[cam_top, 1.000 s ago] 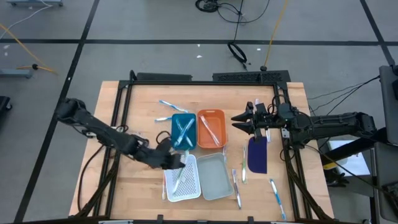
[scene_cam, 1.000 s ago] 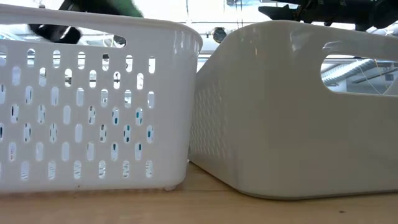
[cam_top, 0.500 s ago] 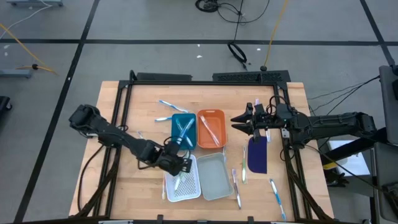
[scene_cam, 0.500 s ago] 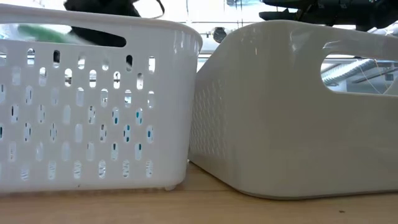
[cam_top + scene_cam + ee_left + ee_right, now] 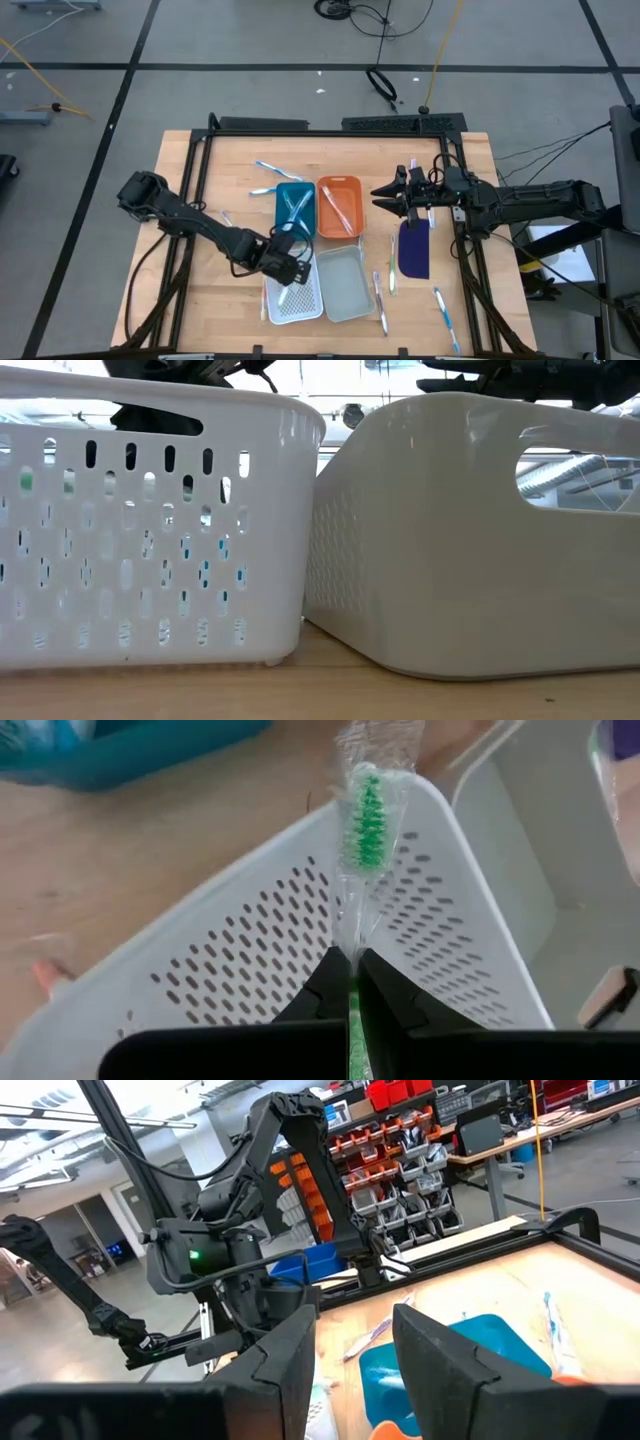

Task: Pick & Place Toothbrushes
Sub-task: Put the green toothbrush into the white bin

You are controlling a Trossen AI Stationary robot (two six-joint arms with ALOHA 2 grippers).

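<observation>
Left gripper [image 5: 352, 982]: clenched on the green toothbrush [image 5: 367, 820], its two dark fingers pinched together on the handle.
Held brush: a green-bristled toothbrush in a clear wrapper, sticking out crosswise from the fingertips, bristle end farthest from the tool.
Long axis: crosswise to the left gripper's own reach, so the brush lies across the direction the fingers point.
Directly under the tool: the white perforated tray [image 5: 297, 297]; seen from above, the left gripper [image 5: 288, 268] hovers at the tray's far edge, the edge nearest the teal tray.
Key relation: the brush head is already above the perforated floor of the white tray [image 5: 300, 940], so my judgement is that the drop place lies straight below and slightly ahead of the fingers, and that lowering and letting go is what remains.
Beside the tool: the grey tray [image 5: 345, 283] touches the white one on the side toward the other arm; the teal tray [image 5: 295, 210] and orange tray [image 5: 339, 207] sit just beyond.
Right gripper [image 5: 384, 197]: waiting well apart, beyond the orange tray and near the dark blue pad [image 5: 413, 249], fingers parted and holding nothing.
Nearer arm: the left, clearly.
Other toothbrushes [image 5: 380, 296]: loose on the table past the grey tray, closer to the right arm.
</observation>
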